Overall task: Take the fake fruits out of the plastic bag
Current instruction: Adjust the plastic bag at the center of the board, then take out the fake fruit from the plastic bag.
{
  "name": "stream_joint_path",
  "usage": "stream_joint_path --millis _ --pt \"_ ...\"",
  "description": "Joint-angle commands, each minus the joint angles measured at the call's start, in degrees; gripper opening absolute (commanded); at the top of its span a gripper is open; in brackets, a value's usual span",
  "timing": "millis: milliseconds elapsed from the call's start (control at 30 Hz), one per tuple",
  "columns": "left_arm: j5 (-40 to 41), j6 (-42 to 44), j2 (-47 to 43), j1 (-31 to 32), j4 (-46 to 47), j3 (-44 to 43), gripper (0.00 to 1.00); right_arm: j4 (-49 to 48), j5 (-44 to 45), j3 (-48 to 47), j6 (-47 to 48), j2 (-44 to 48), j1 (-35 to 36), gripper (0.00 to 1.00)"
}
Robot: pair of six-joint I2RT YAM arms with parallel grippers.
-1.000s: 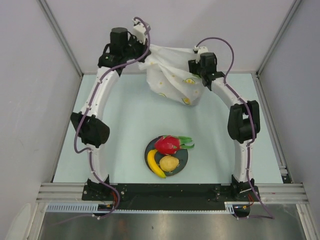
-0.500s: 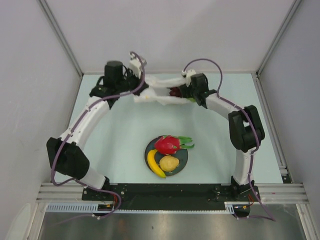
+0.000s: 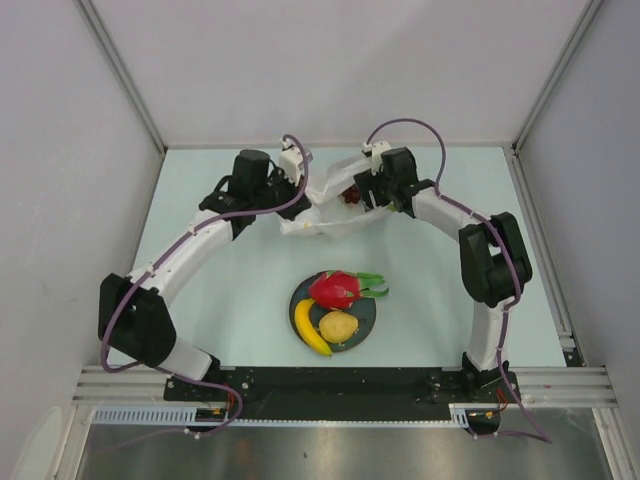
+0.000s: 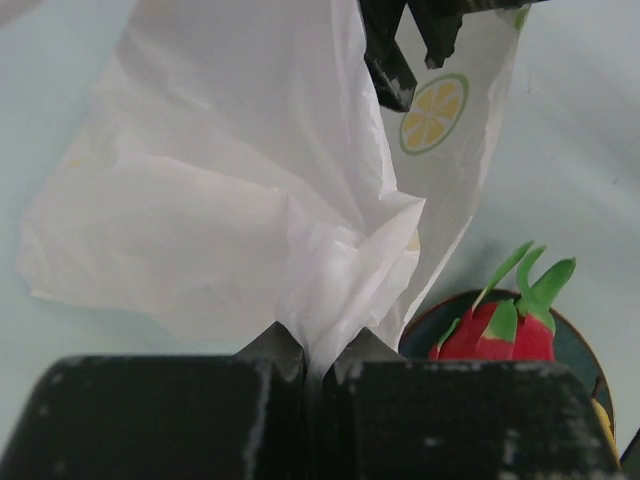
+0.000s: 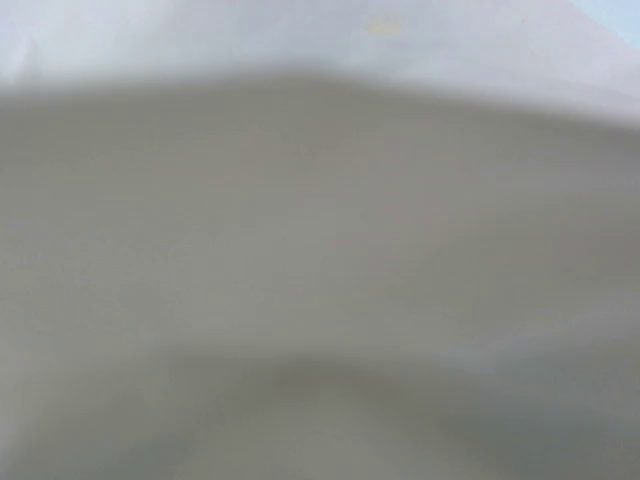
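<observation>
"Changes since a moment ago?"
"Left gripper (image 4: 320, 358) has swung inward, still pinching the plastic bag (image 3: 322, 218). The bag now slumps on the tabletop (image 3: 250, 290), with the grape bunch (image 3: 350, 194) showing in its mouth."
"Right gripper (image 3: 366, 190)?"
"It's at the bag, but I can't tell its grip. Dragon fruit (image 3: 335, 290), banana (image 3: 310, 328) and yellow fruit (image 3: 338, 326) sit on the plate (image 3: 365, 315), well apart from the bag."

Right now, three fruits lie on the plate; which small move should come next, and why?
Probably the right gripper should reach for the grape bunch, the dark red shape showing in the plastic bag beside it. The left gripper pinches the bag, so it is held.
</observation>
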State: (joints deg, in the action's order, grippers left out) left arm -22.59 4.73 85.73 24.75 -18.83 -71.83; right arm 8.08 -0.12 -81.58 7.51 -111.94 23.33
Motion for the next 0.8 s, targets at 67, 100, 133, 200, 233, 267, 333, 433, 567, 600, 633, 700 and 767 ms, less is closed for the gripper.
stream_joint_path --millis 67,100,133,200,233,267,333,433,567,600,633,700,767 --pt "2.0 -1.7 -2.9 -0.1 4.2 -5.4 0.0 -1.6 -1.6 -13.2 -3.9 -5.0 -0.3 0.87" --pt "1.9 -1.4 -2.9 -0.1 4.3 -5.5 0.0 -1.2 -1.3 -15.2 -5.0 -7.3 -0.2 0.87" --pt "1.7 -1.2 -2.8 -0.1 4.5 -5.3 0.0 -1.1 -0.9 -16.7 -5.6 -8.3 -0.2 0.88" --pt "1.2 -1.3 -2.7 -0.1 4.8 -4.9 0.0 -0.6 -0.2 -20.1 -7.0 -10.6 -0.2 0.87" --pt "1.0 -1.6 -2.7 -0.1 5.1 -4.2 0.0 -0.5 -0.2 -20.8 -7.2 -11.1 -0.1 0.87" --pt "0.9 -1.7 -2.9 0.0 5.4 -3.8 0.0 -0.3 -0.1 -21.3 -7.2 -11.4 0.0 0.86" --pt "1.0 -2.0 -2.9 -0.1 6.1 -2.4 0.0 -0.4 -0.1 -21.5 -8.7 -12.4 0.1 0.85" --pt "1.2 -1.5 -2.9 0.0 6.3 -1.0 0.0 -0.8 0.0 -21.6 -9.0 -14.2 0.7 0.84" --pt "1.7 -0.6 -2.7 0.0 5.6 -0.3 0.0 -1.7 3.5 -22.8 -8.9 -17.3 1.8 0.85" --pt "1.6 -0.3 -2.6 0.0 5.4 -0.2 0.0 -1.9 4.2 -23.3 -8.7 -17.9 2.2 0.85" --pt "1.7 -0.3 -2.5 0.0 5.2 0.1 0.0 -2.1 5.6 -24.0 -8.2 -19.3 2.3 0.86" --pt "1.7 0.1 -2.7 0.0 5.2 0.7 0.0 -3.0 5.7 -24.9 -7.7 -20.5 2.7 0.81" --pt "1.8 0.1 -2.8 0.0 5.1 1.7 0.0 -3.2 4.9 -26.2 -5.7 -21.9 2.6 0.69"
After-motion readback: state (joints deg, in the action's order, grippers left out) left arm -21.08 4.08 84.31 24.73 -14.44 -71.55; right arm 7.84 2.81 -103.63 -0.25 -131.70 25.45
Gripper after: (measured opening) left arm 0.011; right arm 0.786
